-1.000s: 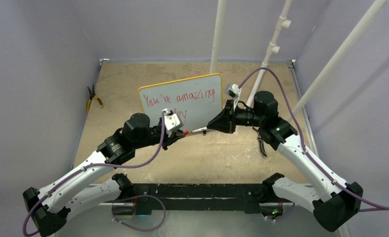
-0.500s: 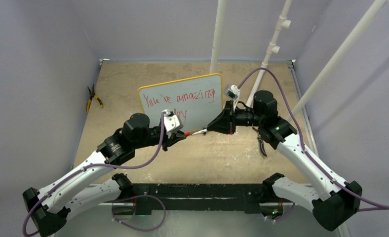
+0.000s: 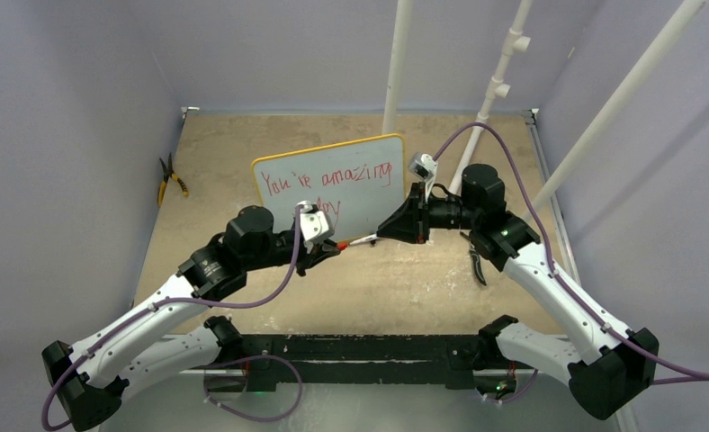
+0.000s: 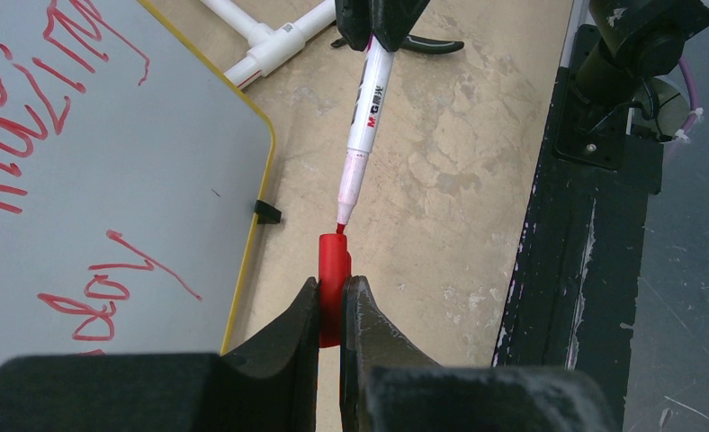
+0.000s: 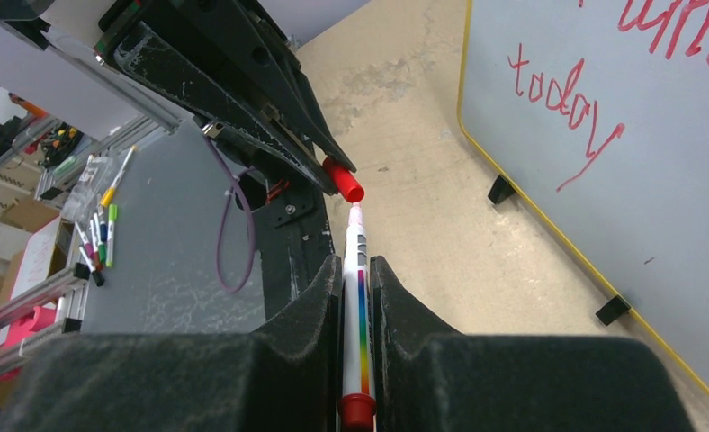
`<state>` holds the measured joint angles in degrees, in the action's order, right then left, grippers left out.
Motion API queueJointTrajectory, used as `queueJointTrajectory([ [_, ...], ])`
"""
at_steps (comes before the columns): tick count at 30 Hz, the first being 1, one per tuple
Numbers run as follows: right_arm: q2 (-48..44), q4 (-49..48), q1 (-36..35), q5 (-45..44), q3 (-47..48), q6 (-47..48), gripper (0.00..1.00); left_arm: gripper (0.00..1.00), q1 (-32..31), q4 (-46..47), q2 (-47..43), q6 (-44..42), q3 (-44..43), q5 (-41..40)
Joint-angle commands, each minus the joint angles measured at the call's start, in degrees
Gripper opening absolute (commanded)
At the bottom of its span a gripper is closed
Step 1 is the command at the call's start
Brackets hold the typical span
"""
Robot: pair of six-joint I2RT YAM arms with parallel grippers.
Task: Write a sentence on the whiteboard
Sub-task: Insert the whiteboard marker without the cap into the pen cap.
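Observation:
The whiteboard (image 3: 331, 180) with its yellow frame stands at mid-table, red writing "You're amazing today" on it; it also shows in the left wrist view (image 4: 108, 162) and the right wrist view (image 5: 621, 144). My right gripper (image 5: 358, 270) is shut on a white marker (image 5: 356, 270) with a rainbow stripe. My left gripper (image 4: 331, 292) is shut on the red marker cap (image 4: 333, 270). The marker (image 4: 369, 90) points its red tip right at the cap's mouth. From above, both grippers meet just in front of the board, left gripper (image 3: 329, 245) and right gripper (image 3: 382, 232).
Yellow-handled pliers (image 3: 168, 178) lie at the table's left edge. White pipes (image 3: 396, 67) rise behind the board. A black tool (image 3: 475, 263) lies by the right arm. The dark base rail (image 4: 585, 225) runs along the near edge.
The marker tip has crept a little closer to the cap; otherwise both arms hold nearly still.

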<state>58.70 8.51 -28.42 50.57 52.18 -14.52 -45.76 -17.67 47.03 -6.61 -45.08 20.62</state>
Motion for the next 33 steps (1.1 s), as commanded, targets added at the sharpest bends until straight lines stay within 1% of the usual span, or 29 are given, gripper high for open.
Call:
queueJointTrajectory([
  [1,-0.2,-2.9,0.3,2.5,2.2,-0.5,0.0,0.0,0.2,1.7,0.2,-0.8,0.7,1.3],
  [33,1.8,-5.6,0.7,7.7,0.3,-1.9,0.0,0.0,0.2,3.3,-3.1,0.0,1.6,2.8],
])
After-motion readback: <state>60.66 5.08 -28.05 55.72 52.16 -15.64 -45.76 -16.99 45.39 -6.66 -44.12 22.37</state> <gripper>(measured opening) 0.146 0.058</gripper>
